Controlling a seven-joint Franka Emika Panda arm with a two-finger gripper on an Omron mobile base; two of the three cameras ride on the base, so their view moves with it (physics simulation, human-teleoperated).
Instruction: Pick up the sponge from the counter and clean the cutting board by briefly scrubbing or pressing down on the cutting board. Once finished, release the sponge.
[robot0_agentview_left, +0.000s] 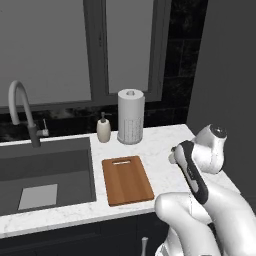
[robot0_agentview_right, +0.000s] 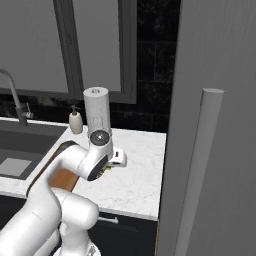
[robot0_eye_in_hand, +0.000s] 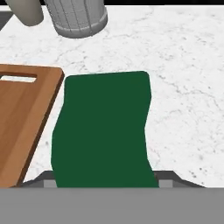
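Note:
The sponge (robot0_eye_in_hand: 103, 127) shows dark green side up against the white counter (robot0_eye_in_hand: 183, 87), just right of the brown cutting board (robot0_eye_in_hand: 22, 118). My gripper (robot0_eye_in_hand: 107, 179) is over it. One fingertip (robot0_eye_in_hand: 43, 179) shows at each side of the sponge's near end, close against its edges; I cannot make out whether they press on it. From the right base view the hand (robot0_agentview_right: 117, 157) shows against the counter (robot0_agentview_right: 140, 170) with a sliver of the sponge (robot0_agentview_right: 106, 171) under it. The cutting board (robot0_agentview_left: 127, 180) lies beside the sink, slot handle at its far end.
A paper towel roll (robot0_agentview_left: 131, 116) and a soap dispenser (robot0_agentview_left: 104, 129) stand at the back of the counter. The dark sink (robot0_agentview_left: 45, 170) with a faucet (robot0_agentview_left: 22, 112) and a pale grey rectangle (robot0_agentview_left: 37, 196) is left of the board. A tall grey panel (robot0_agentview_right: 215, 125) bounds the right.

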